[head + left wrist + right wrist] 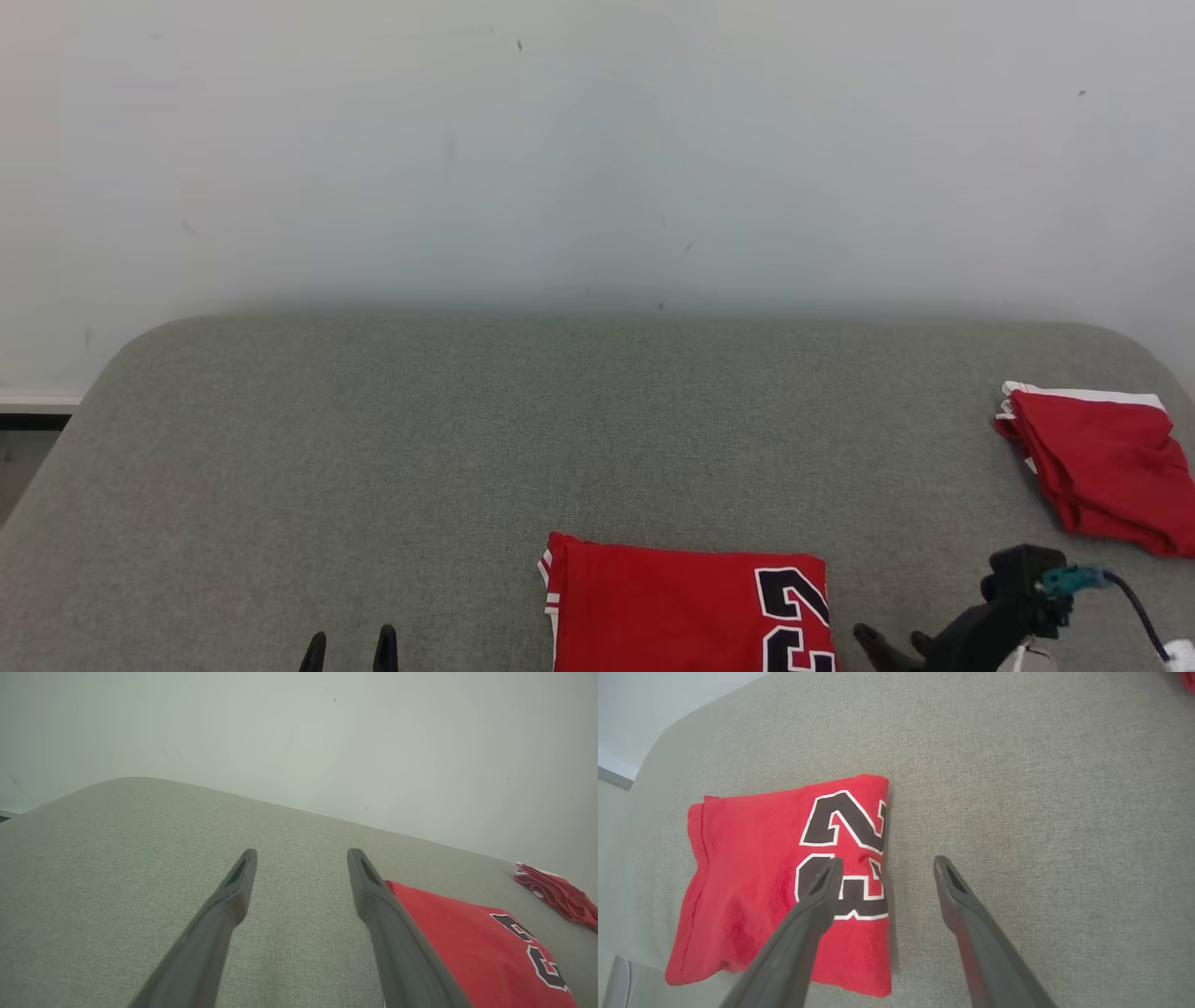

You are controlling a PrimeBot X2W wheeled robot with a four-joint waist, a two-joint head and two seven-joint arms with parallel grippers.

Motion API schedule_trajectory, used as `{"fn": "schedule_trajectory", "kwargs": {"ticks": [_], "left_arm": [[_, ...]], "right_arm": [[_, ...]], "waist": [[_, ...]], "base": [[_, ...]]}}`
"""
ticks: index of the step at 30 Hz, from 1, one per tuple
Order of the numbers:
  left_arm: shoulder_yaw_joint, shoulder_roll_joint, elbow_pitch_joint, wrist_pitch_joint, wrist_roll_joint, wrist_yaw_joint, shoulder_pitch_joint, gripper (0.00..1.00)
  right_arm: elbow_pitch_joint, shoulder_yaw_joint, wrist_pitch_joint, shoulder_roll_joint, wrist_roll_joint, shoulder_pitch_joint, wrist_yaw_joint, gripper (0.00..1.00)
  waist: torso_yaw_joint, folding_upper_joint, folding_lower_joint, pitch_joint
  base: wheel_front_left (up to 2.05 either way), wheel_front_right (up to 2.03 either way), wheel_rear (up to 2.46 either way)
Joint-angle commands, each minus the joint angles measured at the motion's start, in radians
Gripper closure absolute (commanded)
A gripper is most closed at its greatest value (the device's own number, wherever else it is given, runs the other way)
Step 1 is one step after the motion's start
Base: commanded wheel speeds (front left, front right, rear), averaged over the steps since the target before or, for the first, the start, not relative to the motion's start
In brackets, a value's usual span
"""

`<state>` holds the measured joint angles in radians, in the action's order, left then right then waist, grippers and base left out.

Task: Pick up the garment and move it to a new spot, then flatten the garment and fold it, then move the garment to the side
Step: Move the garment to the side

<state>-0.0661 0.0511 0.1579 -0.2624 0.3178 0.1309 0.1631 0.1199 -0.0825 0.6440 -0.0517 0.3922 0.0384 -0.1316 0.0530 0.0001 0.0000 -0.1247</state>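
The grey table carries the folded red jersey at its near edge, so I judge only the move aside is left. A second red garment occupies the far right. My right gripper hangs spread at the jersey's right edge and must pinch every layer; my left gripper is spread too.

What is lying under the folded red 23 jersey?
The folded red jersey lies flat on the grey fabric surface, which shows beside it. Its inner layers and underside are covered.
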Motion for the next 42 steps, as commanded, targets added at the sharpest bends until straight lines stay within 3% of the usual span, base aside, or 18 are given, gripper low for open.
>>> {"fn": "schedule_trajectory", "kwargs": {"ticks": [1,7,11,21,33,35,37,38,42], "left_arm": [[-0.004,-0.001,0.002,-0.003,0.011,-0.001,-0.009,0.00],[-0.009,-0.001,0.010,-0.003,0.016,-0.001,-0.016,0.00],[-0.016,-0.001,0.009,-0.003,0.016,-0.001,-0.022,0.00],[-0.042,0.006,0.016,-0.003,0.025,-0.001,-0.028,0.00],[-0.063,0.006,0.012,-0.003,0.017,-0.001,-0.052,0.00],[-0.066,0.006,0.012,-0.003,0.017,-0.001,-0.054,0.00],[-0.062,0.006,0.010,-0.003,0.019,-0.001,-0.057,0.00],[-0.059,0.005,0.009,-0.003,0.019,-0.001,-0.058,0.00],[-0.055,0.004,0.006,-0.003,0.021,-0.001,-0.065,0.00]], "right_arm": [[0.000,0.004,0.095,0.002,0.016,-0.030,0.002,0.00],[0.059,-0.013,0.262,0.001,-0.008,-0.105,0.002,0.00],[0.148,-0.043,0.296,0.001,-0.062,-0.172,0.003,0.00],[0.383,-0.005,0.232,0.001,-0.095,-0.275,0.003,0.00],[0.570,0.075,0.114,0.007,-0.057,-0.333,0.002,0.00],[0.579,0.089,0.082,0.008,-0.070,-0.340,0.002,0.57],[0.576,0.103,0.058,0.009,-0.082,-0.351,0.002,0.80],[0.570,0.100,0.042,0.008,-0.095,-0.358,0.002,1.00],[0.542,0.082,0.005,0.000,-0.155,-0.385,0.003,1.00]], "waist": [[0.006,-0.0001,0.0000,0.005],[0.021,-0.0001,0.0000,0.010],[0.035,-0.0001,0.0000,0.013],[0.081,-0.0001,0.0000,0.050],[0.105,-0.0001,0.0000,0.096],[0.102,-0.0001,0.0000,0.102],[0.095,-0.0001,0.0000,0.110],[0.091,-0.0001,0.0000,0.113],[0.069,-0.0001,0.0000,0.117]], "base": [[0.00,0.00,0.00],[0.00,0.00,0.00],[0.00,0.00,0.00],[0.00,0.00,0.00],[0.00,0.00,0.00],[0.00,0.00,0.00],[0.00,0.00,0.00],[0.00,0.00,0.00],[0.00,0.00,0.00]]}}
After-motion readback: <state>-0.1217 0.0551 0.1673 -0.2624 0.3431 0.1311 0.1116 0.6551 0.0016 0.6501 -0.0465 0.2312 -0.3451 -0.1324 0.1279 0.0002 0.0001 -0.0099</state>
